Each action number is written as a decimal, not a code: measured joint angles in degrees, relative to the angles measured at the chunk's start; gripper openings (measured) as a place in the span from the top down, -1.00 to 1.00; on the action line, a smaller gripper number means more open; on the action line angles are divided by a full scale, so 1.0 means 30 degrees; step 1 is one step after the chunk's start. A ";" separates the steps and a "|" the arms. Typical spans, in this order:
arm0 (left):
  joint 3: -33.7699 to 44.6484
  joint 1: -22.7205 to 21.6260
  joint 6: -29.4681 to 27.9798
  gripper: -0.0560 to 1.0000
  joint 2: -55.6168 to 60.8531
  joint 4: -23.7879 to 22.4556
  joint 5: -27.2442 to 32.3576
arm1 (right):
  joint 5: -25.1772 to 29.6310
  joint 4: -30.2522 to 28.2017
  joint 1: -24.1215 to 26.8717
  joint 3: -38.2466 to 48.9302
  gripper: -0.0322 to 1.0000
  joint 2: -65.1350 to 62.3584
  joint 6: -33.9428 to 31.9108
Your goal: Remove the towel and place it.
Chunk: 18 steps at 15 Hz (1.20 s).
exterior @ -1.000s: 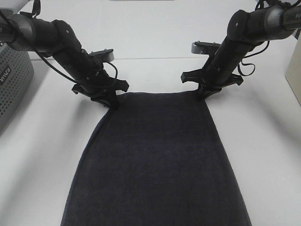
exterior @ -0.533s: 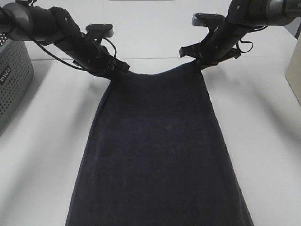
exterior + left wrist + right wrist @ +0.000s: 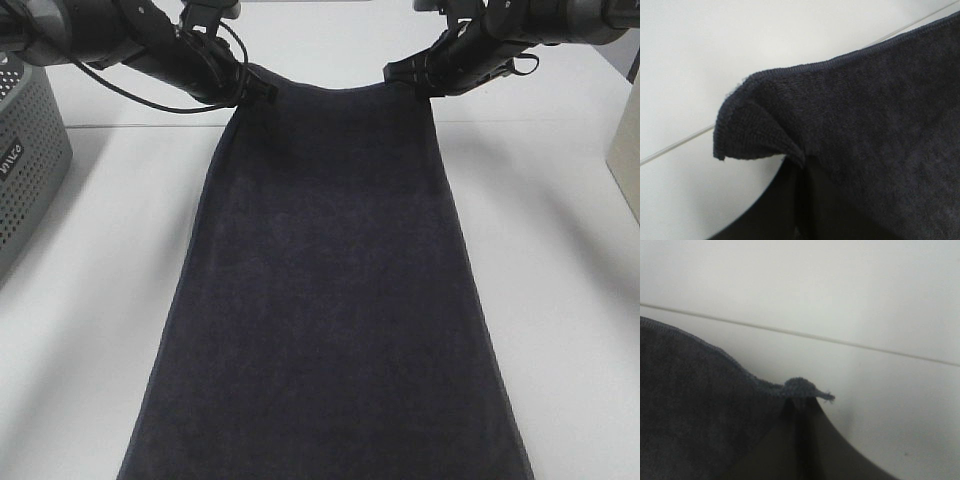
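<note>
Left claw (image 3: 252, 92): pinching towel (image 3: 330, 300) corner nearer basket (image 3: 28, 170).
Right claw (image 3: 415, 78): pinching towel corner farther from basket.

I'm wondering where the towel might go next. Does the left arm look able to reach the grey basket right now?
Probably yes: the basket stands on that side with bare table between, though the left gripper is shut on the towel corner.
</note>
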State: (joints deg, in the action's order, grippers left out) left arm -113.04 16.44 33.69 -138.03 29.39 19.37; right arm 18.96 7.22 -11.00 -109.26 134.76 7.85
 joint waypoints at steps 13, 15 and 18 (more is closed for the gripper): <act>-0.0038 0.0000 0.0153 0.87 -0.1451 -0.0229 -0.4011 | -0.3132 -0.0458 0.0000 -0.0019 0.90 0.1681 0.0000; -0.0038 0.0000 0.0153 0.87 -0.1833 -0.0229 -0.4851 | -0.3820 -0.0458 0.0000 -0.0019 0.90 0.2024 0.0000; -0.0038 0.0000 0.0153 0.87 -0.2254 -0.0229 -0.5615 | -0.4450 -0.0458 0.0000 -0.0038 0.90 0.2330 0.0000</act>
State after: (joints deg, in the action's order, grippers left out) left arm -113.16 16.44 34.15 -144.79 28.71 2.52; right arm 5.61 5.84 -11.00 -109.38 141.75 7.85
